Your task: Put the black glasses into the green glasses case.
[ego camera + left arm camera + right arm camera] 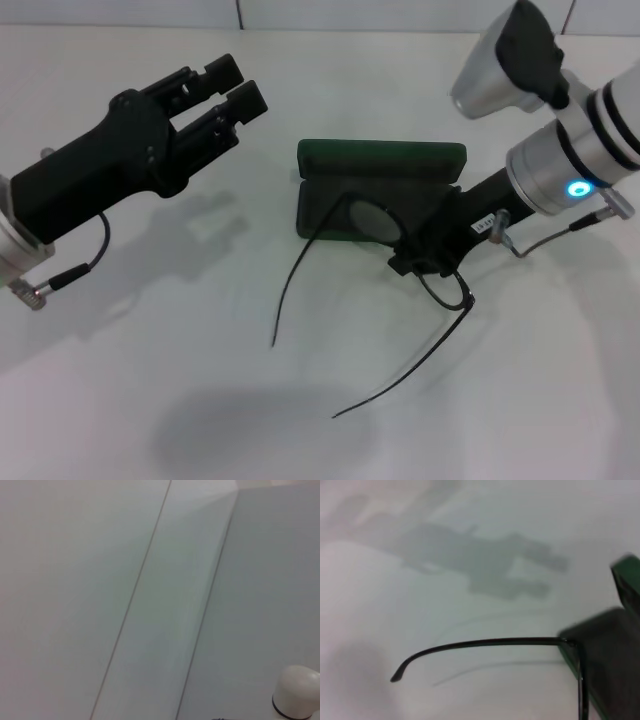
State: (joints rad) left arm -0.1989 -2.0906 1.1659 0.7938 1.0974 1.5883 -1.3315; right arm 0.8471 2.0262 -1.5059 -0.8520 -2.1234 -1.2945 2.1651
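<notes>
Right gripper (425, 262), seemingly gripping black glasses (372, 222), slants over green glasses case (380, 158).

No text, brand, number or sign can be read anywhere. A small white tag (487, 226) is fixed on the black wrist housing of the right arm, and it bears dark marks too small to make out. The lid of the green glasses case (381, 156) shows no lettering that can be read in the head view, and the two wrist views carry no writing at all.
</notes>
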